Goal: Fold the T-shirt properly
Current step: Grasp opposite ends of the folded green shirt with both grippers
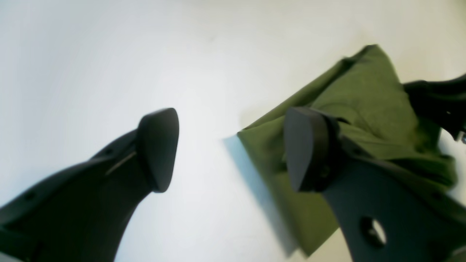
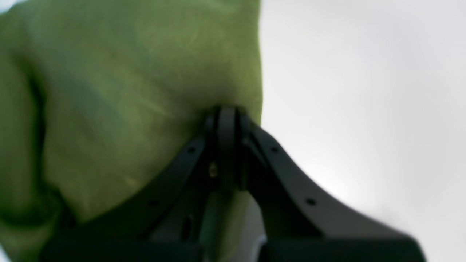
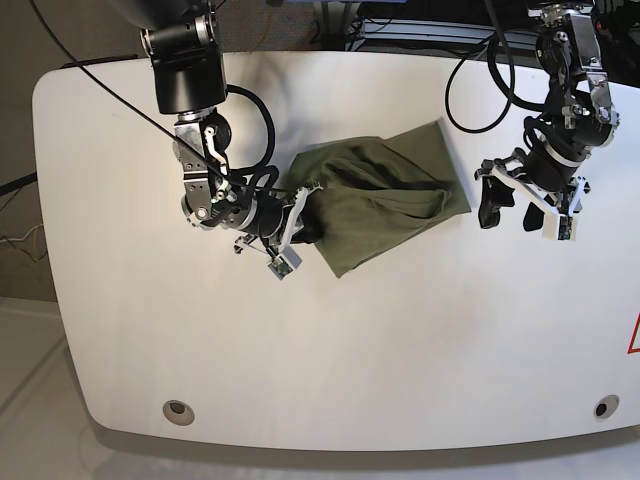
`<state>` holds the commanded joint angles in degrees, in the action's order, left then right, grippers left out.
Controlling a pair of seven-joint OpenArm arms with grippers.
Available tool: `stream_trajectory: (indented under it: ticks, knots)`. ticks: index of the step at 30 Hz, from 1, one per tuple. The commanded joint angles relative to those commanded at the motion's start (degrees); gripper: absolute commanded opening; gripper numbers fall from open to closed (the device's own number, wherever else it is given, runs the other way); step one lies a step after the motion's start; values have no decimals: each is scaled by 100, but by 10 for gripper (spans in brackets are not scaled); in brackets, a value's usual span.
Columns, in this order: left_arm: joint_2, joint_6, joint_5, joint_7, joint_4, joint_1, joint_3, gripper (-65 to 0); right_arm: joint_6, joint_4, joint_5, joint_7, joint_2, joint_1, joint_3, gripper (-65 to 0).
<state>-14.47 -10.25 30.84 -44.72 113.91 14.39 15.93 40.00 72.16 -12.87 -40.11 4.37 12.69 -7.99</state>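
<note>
White tabletop [image 3: 400,370] lay beneath your work. Your right gripper [image 2: 233,145] had its fingertips together, clamped on the T-shirt [image 3: 375,200] at its edge; your left gripper [image 3: 512,205] stood wide apart, beside the cloth. Outward from your right pincer, the olive-green shirt spread rumpled between both arms on the table, folds and a raised ridge crossing it, one corner pointing toward the base view's bottom.

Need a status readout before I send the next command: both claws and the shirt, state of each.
Black left claw: open, nothing between its fingers.
Black right claw: closed at the shirt's edge; the grip itself is blurred.
Olive-green cloth T-shirt: on the white table, bunched and creased, not neatly folded.
</note>
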Motion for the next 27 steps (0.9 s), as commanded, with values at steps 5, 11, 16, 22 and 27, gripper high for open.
stream_trajectory:
  ticks: [5,11,16,22,27]
  knots:
    - [39,-115,-31,7,-31,24,2,-216,-111,983,-33,-203,152,-195,-19,-639]
    - [45,-63,-120,0,-35,52,-26,-213,-346,1506,-1,-278,351,-249,-32,-640]
    - [-46,22,-167,-16,-1,39,-203,-212,-557,2073,-66,-460,490,-222,-110,-649]
    - [-143,18,-153,-2,25,128,-399,-213,-502,2411,-615,-639,291,-258,-209,-650]
    - [-169,-42,-79,23,122,359,-655,-211,-387,2690,-1734,-857,-31,-531,-222,-650]
